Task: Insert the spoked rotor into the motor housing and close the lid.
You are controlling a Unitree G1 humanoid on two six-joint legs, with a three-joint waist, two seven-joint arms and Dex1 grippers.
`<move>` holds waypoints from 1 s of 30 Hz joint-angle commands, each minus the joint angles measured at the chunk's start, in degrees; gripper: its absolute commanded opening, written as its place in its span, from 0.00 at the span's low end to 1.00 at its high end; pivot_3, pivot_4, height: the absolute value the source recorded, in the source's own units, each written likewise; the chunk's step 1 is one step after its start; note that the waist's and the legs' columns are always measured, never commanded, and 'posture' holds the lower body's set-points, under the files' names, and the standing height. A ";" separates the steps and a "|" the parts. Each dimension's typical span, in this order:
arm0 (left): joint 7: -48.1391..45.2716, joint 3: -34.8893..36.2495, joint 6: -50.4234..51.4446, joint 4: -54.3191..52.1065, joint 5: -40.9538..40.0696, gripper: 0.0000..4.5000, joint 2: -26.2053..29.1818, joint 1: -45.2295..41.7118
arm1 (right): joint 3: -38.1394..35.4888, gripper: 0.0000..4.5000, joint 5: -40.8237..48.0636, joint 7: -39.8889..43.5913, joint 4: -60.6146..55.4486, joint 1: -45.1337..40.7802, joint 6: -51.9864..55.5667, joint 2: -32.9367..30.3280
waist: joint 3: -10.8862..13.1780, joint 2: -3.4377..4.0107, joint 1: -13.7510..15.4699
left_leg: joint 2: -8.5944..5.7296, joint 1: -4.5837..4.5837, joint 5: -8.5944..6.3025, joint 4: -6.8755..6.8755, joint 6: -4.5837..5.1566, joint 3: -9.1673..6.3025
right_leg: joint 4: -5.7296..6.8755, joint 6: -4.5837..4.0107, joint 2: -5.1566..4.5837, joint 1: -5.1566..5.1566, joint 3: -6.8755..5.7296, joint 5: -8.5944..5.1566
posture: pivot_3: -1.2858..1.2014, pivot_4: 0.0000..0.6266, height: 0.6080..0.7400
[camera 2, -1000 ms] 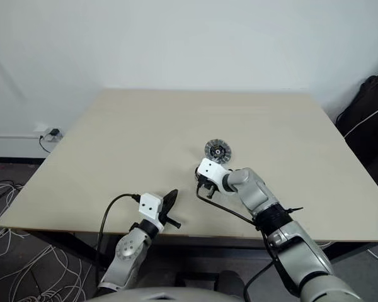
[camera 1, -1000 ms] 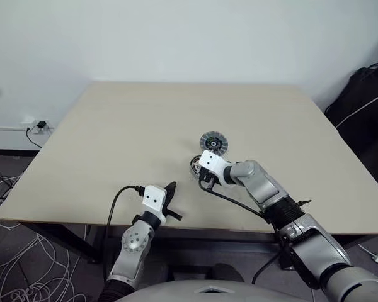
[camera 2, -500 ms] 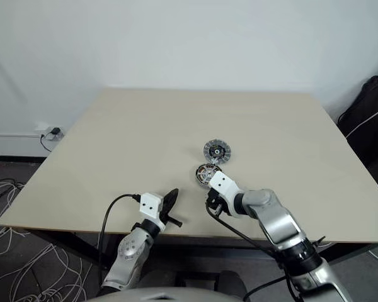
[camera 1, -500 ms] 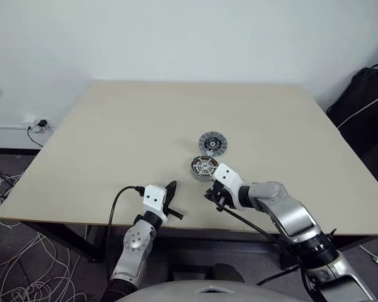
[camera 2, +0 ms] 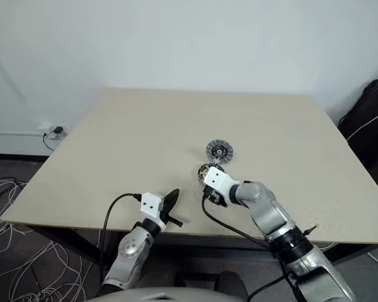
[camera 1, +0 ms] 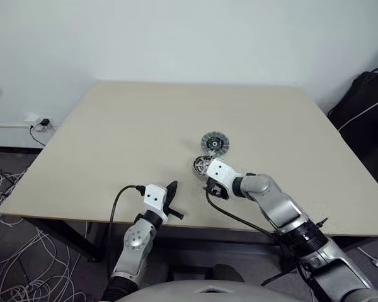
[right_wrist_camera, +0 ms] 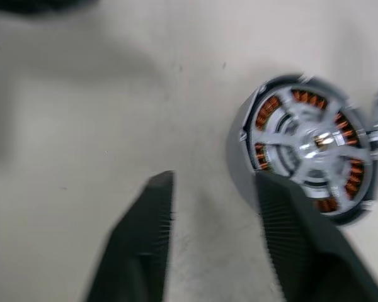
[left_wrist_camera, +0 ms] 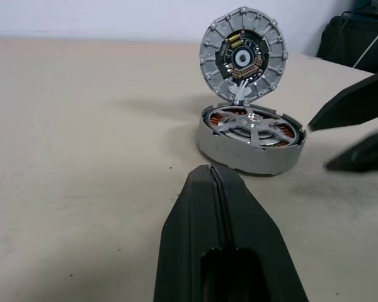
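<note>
Motor housing (left_wrist_camera: 250,143) sits mid-table (camera 1: 113,132), far from all edges, wide bare room around. We see spoked rotor (left_wrist_camera: 253,123) seated inside it, lid (left_wrist_camera: 242,55) standing upright behind it. Right gripper (right_wrist_camera: 214,201) beside housing, fingers spread, holding nothing; second ago it covered housing, nearly pinched. Left gripper (left_wrist_camera: 213,182) pressed together, unmoved.

A big flat tan wooden table (camera 1: 126,145) stood by a white wall. A small round grey ribbed disc (camera 1: 213,143) lay near its middle. Just nearer sat a small round silver part (camera 1: 202,165), touching the right black gripper (camera 1: 211,187). The left black gripper (camera 1: 171,196) sat at the near edge.
</note>
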 commanded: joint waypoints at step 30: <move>1.12 0.74 -0.47 -2.36 -0.27 0.00 -0.43 -0.18 | -1.98 0.02 -2.16 0.78 18.74 -9.35 -6.65 6.98 | -0.10 0.21 -0.87 | 0.01 0.26 -0.01 0.00 0.00 0.00 | 0.04 -0.04 -0.01 0.21 0.02 0.08 | 0.52 0.00 1.00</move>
